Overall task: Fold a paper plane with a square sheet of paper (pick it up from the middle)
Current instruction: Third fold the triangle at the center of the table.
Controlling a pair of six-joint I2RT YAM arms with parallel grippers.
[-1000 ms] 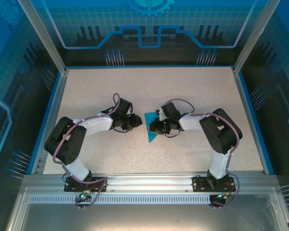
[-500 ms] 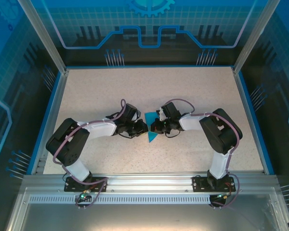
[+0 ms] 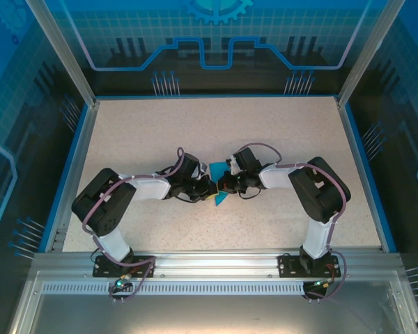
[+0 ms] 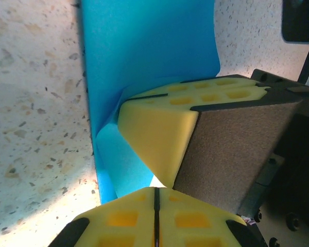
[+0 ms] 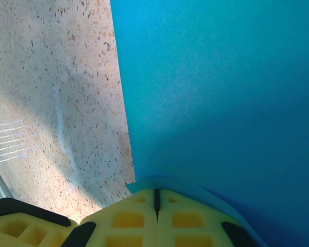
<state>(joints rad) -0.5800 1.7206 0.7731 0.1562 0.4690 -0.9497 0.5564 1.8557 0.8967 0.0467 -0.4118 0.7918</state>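
Bright blue thin paper sheet (image 3: 215, 170), partly folded, is pictured lying at the middle of the speckled beige table (image 3: 279, 132), flanked by the black-and-white left arm (image 3: 136, 186) and right arm (image 3: 292, 174). The right gripper (image 5: 155, 191) is seen clamped on a curled edge of the sheet, its yellow foam fingers (image 5: 129, 218) pressed together. The left gripper (image 4: 155, 191) is closed at the sheet's other edge, just beside it; whether paper is pinched there cannot be told.

Blue paper (image 5: 221, 92), top and right edges outside right wrist view
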